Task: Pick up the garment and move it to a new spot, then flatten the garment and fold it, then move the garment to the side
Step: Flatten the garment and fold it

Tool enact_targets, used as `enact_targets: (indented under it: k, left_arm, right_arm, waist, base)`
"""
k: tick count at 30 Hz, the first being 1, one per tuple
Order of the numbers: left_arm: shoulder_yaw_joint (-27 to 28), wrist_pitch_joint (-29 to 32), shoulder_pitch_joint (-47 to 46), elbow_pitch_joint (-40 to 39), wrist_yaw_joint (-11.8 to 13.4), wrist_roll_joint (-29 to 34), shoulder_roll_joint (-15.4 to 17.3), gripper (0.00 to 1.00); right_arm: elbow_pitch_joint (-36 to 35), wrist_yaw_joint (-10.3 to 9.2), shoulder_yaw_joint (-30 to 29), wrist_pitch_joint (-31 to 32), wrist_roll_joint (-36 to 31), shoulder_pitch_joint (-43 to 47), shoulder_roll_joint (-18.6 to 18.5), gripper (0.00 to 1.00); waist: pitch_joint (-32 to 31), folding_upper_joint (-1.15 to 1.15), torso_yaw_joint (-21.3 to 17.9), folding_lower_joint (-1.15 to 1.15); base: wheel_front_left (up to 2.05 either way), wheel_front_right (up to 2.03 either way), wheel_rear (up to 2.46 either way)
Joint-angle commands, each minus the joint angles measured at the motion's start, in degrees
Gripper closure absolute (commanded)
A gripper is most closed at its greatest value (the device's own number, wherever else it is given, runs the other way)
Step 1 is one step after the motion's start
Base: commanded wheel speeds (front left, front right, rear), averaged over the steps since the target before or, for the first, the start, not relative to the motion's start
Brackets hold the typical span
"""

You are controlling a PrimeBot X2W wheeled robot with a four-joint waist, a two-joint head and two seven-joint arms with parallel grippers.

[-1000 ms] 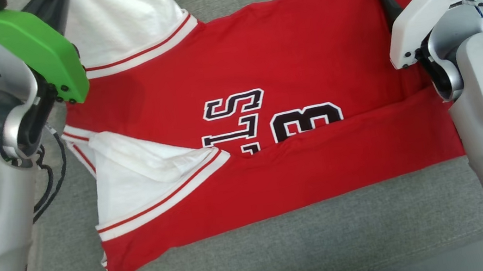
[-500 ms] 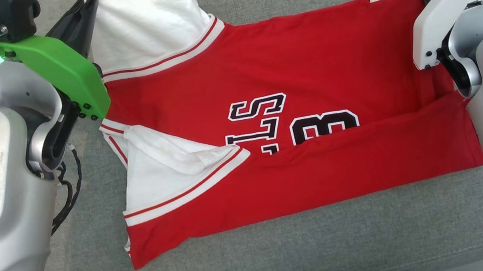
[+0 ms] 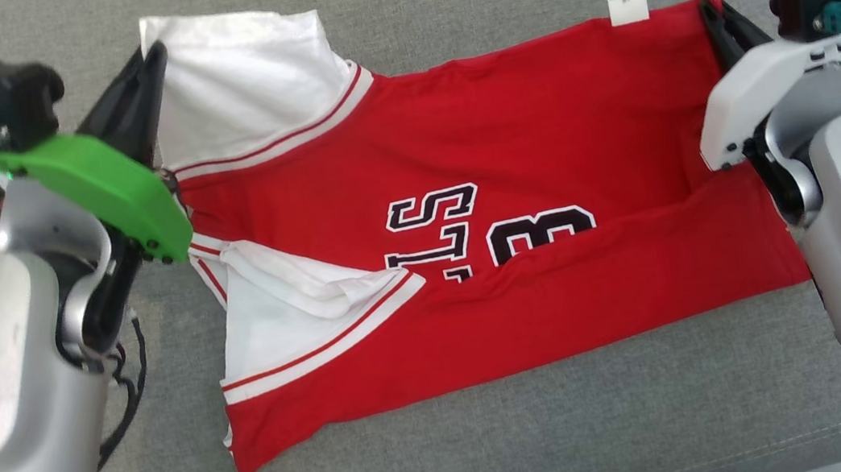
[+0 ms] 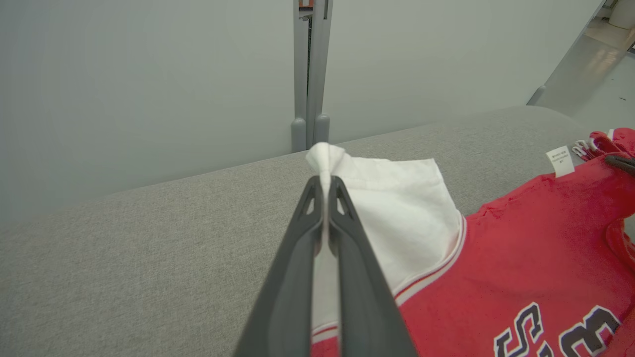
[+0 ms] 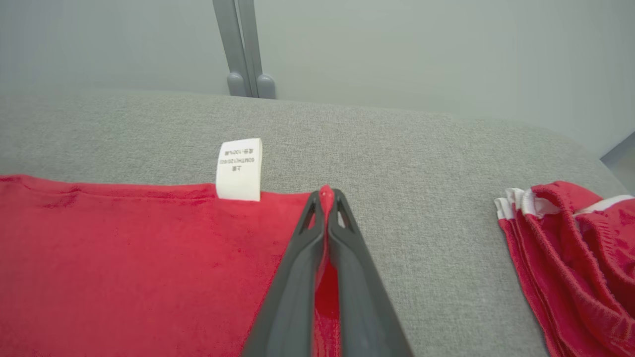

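Observation:
A red garment (image 3: 521,133) with white sleeves and black number print lies spread on the grey cushion (image 3: 496,437), its near edge folded up over the print. My left gripper (image 3: 149,56) is shut on the far white sleeve (image 4: 397,208), whose corner is pinched between the fingers (image 4: 325,193). At the far right corner my right gripper (image 3: 707,7) is shut on the red hem (image 5: 326,194), beside the white care tag (image 5: 239,168).
A second red garment (image 5: 575,238) lies bunched at the right end of the cushion (image 5: 397,148). A pale wall with a grey post (image 4: 307,74) stands behind the far edge.
My right gripper has shut on the garment's far right corner. The head view has shifted; the left gripper holds the sleeve as before.

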Motion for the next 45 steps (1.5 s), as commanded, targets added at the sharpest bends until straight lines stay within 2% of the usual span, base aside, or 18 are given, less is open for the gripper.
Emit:
enact_targets:
  k: [1, 7, 14, 23, 29, 30, 31, 32, 33, 34, 39, 45]
  left_arm:
    - [0.35, -1.18, 3.34, -1.49, -0.08, -0.47, 0.69, 1.00]
    - [1.56, -5.26, 16.19, -9.59, 2.62, -1.10, 2.05, 1.00]
    - [2.09, -9.23, 28.74, -15.36, 5.88, -2.99, 0.39, 1.00]
    - [1.70, -13.31, 37.20, -16.07, 8.00, -4.62, -2.87, 1.00]
    - [0.49, -14.07, 39.30, -13.53, 7.89, -4.65, -3.89, 1.00]
    - [0.09, -14.14, 39.38, -12.78, 7.62, -4.77, -4.10, 1.00]
    - [-0.13, -14.14, 39.40, -12.18, 7.50, -4.79, -4.26, 1.00]
    - [-0.35, -14.24, 39.54, -11.52, 7.49, -4.86, -4.38, 0.80]
    - [-0.42, -14.48, 39.70, -11.26, 7.40, -4.98, -4.54, 0.64]
    - [-0.22, -14.87, 39.91, -10.91, 7.68, -5.06, -4.77, 0.00]
    - [1.32, -17.26, 41.35, -10.89, 9.31, -5.20, -5.22, 0.00]
    - [4.98, -22.70, 41.91, -13.49, 12.60, -3.65, -5.17, 0.00]
  right_arm:
    - [-0.94, -0.07, -0.13, -1.35, 1.02, 2.41, -0.75, 1.00]
    - [-6.88, -0.07, -0.97, -5.17, 5.06, 11.49, -1.85, 1.00]
    - [-14.52, -0.07, -4.41, -6.15, 6.85, 21.44, -0.91, 1.00]
    - [-20.63, -0.07, -8.82, -4.90, 6.05, 28.17, 1.24, 1.00]
    - [-21.97, -0.07, -10.01, -4.41, 5.90, 31.08, 2.85, 1.00]
    - [-21.76, -0.07, -10.20, -4.40, 5.96, 31.55, 3.32, 0.93]
    - [-21.54, -0.07, -10.18, -4.50, 6.15, 31.89, 3.57, 0.75]
    - [-21.43, -0.07, -10.48, -4.97, 6.39, 32.08, 3.84, 0.20]
    - [-21.36, -0.07, -10.91, -5.51, 6.33, 32.22, 3.91, 0.04]
    - [-21.17, -0.07, -11.26, -6.00, 6.10, 32.67, 4.02, 0.00]
    - [-21.26, -0.07, -13.84, -8.84, 6.22, 34.44, 5.46, 0.00]
    - [-22.88, -0.07, -17.71, -10.89, 6.23, 36.31, 6.68, 0.00]
  waist:
    - [-1.52, 0.00, -0.21, 0.00]
    - [-3.69, 0.00, 0.43, 0.00]
    - [-5.03, 0.00, 1.42, 0.00]
    - [-5.70, 0.00, 1.78, 0.00]
    - [-5.95, 0.00, 2.20, 0.00]
    - [-6.04, 0.00, 2.19, 0.00]
    - [-6.12, 0.00, 2.17, 0.00]
    - [-6.20, 0.00, 2.14, 0.00]
    - [-6.24, 0.00, 2.11, 0.00]
    - [-6.30, 0.00, 2.10, 0.00]
    - [-6.83, 0.00, 2.11, 0.00]
    - [-7.90, 0.00, 2.46, 0.00]
  base:
    - [0.00, 0.00, 0.00]
    - [0.00, 0.00, 0.00]
    - [0.00, 0.00, 0.00]
    - [0.00, 0.00, 0.00]
    - [0.00, 0.00, 0.00]
    - [0.00, 0.00, 0.00]
    - [0.00, 0.00, 0.00]
    - [0.00, 0.00, 0.00]
    - [0.00, 0.00, 0.00]
    - [0.00, 0.00, 0.00]
    - [0.00, 0.00, 0.00]
    - [0.00, 0.00, 0.00]
